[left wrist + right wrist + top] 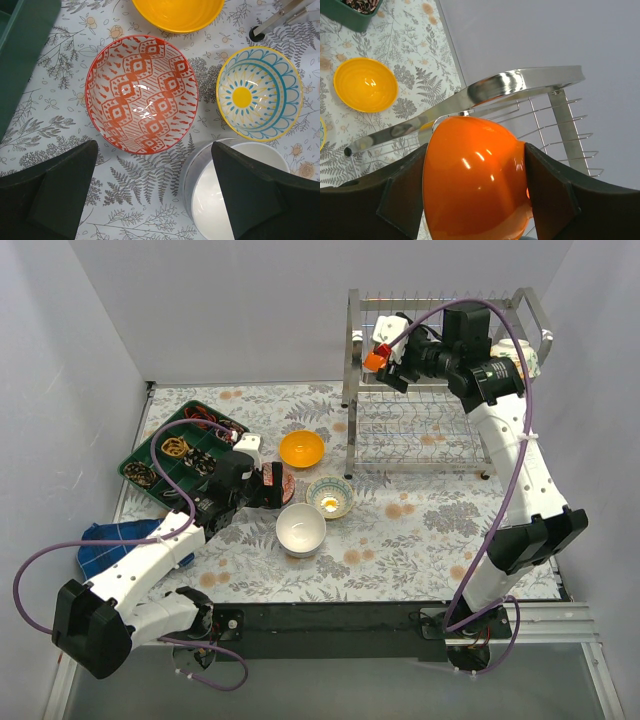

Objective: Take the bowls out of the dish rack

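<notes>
I see the right gripper [383, 362] up at the top shelf of the dish rack [352, 410], near the rack's left end, and it is holding an orange bowl [374, 360]. From above, that bowl is only a small orange bit. The right wrist camera shows it big and shiny, with a dark finger [400, 195] pressed on each side and the rack's silver top bar just behind it. Another bowl [522, 358] sits at the right end of the same shelf, half hidden by the arm. Four more bowls sit on the flowery table [420, 530], left of the rack. The blue and yellow bowl is nearest the rack, then the yellow bowl and the white bowl [300, 530]. The left gripper [268, 483] hangs over the fourth one and hides most of it from above. The left wrist camera shows it well: a red-patterned bowl [142, 95], with the fingers [65, 195] spread wide apart and holding nothing. A green tray [150, 455] lies farther left of the rack.
</notes>
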Motion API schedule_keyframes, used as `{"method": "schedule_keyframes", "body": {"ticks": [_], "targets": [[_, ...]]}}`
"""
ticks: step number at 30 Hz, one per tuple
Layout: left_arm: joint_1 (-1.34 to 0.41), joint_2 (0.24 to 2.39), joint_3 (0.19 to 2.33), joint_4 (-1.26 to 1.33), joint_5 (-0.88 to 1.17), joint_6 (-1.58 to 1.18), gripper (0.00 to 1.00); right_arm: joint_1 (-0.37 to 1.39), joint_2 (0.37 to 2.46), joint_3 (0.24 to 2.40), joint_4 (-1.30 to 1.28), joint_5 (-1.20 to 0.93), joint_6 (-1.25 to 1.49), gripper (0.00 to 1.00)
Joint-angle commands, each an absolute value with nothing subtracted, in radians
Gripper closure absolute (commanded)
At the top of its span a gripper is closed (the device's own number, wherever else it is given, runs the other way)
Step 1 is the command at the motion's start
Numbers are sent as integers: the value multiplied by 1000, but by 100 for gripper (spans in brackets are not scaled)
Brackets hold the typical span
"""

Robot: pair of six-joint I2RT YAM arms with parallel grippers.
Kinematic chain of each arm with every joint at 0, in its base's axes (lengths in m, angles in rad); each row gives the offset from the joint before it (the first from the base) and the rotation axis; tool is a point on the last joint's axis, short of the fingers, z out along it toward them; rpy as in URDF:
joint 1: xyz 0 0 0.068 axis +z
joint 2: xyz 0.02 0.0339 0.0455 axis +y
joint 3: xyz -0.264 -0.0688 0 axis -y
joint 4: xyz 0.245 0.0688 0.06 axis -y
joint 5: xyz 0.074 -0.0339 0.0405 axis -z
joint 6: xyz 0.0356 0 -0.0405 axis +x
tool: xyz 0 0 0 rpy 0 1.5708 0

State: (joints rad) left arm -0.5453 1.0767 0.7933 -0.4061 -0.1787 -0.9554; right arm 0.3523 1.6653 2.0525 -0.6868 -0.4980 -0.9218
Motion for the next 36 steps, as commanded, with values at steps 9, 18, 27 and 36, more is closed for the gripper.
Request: {"method": "schedule_keyframes", "body": {"ticks": [9,18,27,36], "targets": [[-537,1074,788,-387,-167,-931,2,351,1664,2085,-626,-522,-868,66],[-535,1071,787,-387,-169,-928,2,351,1597,1958,-387,-459,-812,74],[-535,1072,784,-385,-169,-923,2,350,1546,1850,-129,-362,-779,74],[-535,1078,782,-385,-163,-920,2,348,1529,1848,-121,-385,-778,74]]}}
